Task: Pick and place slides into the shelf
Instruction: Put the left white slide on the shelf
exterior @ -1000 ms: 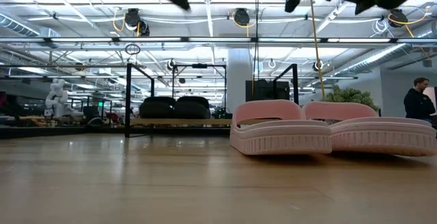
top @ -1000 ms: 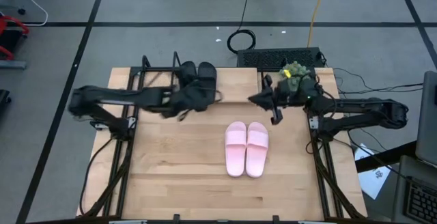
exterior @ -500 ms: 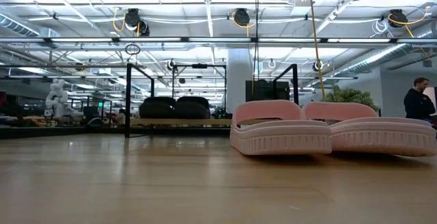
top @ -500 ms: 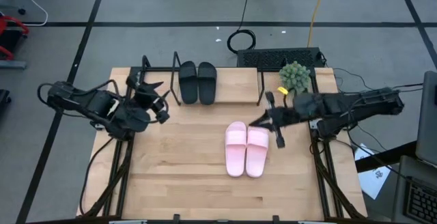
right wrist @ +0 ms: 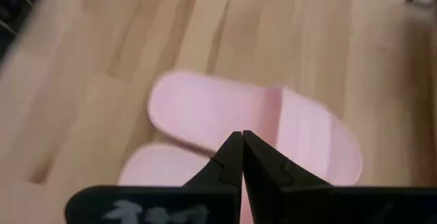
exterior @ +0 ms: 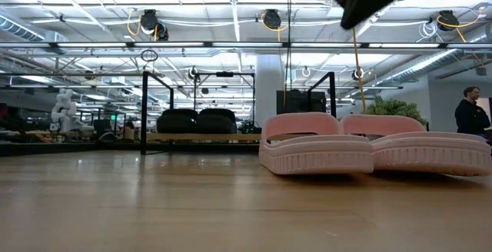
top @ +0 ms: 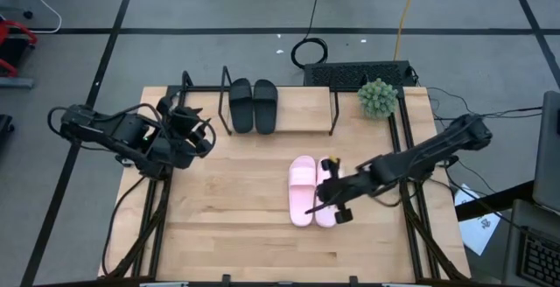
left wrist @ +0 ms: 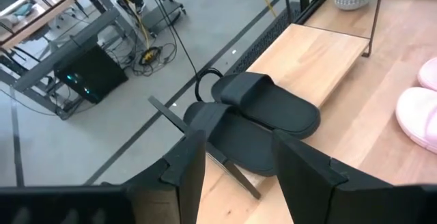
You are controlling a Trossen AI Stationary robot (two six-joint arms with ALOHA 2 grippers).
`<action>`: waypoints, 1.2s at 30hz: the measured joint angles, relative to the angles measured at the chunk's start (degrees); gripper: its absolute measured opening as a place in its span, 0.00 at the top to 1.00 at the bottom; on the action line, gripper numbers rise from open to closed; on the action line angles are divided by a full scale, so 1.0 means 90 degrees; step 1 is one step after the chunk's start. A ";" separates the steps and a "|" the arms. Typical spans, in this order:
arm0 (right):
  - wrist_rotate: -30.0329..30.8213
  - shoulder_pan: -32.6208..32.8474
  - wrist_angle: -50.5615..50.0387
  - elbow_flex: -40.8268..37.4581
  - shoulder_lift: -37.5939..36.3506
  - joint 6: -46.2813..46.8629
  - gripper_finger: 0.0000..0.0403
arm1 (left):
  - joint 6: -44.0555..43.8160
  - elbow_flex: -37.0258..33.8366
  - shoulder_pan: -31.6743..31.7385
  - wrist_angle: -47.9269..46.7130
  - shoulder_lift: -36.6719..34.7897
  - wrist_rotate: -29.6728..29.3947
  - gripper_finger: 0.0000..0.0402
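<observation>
Our right hand (top: 325,201) hovers clenched above the pink slides (top: 313,191) (black slides (top: 253,105) sit on the shelf (top: 306,103)); our left hand (top: 188,129) waits released.

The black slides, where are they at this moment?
In the high view, the black slides sit side by side on the shelf at the table's far edge, left of the potted plant.
</observation>
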 joint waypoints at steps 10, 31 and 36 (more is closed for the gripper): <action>-0.0380 -0.0042 0.0672 0.0000 0.0539 -0.1521 1.00 | 0.0035 0.0000 0.0005 -0.0004 0.0000 0.0014 0.58; 0.0234 -0.0066 0.1633 0.0000 0.0611 -0.0064 0.66 | 0.0512 0.0000 0.0005 -0.0569 0.0000 0.0636 0.58; 0.0313 0.0184 0.1737 0.0577 0.0620 -0.0750 0.66 | 0.0581 0.0000 0.0005 -0.0591 0.0000 0.0634 0.58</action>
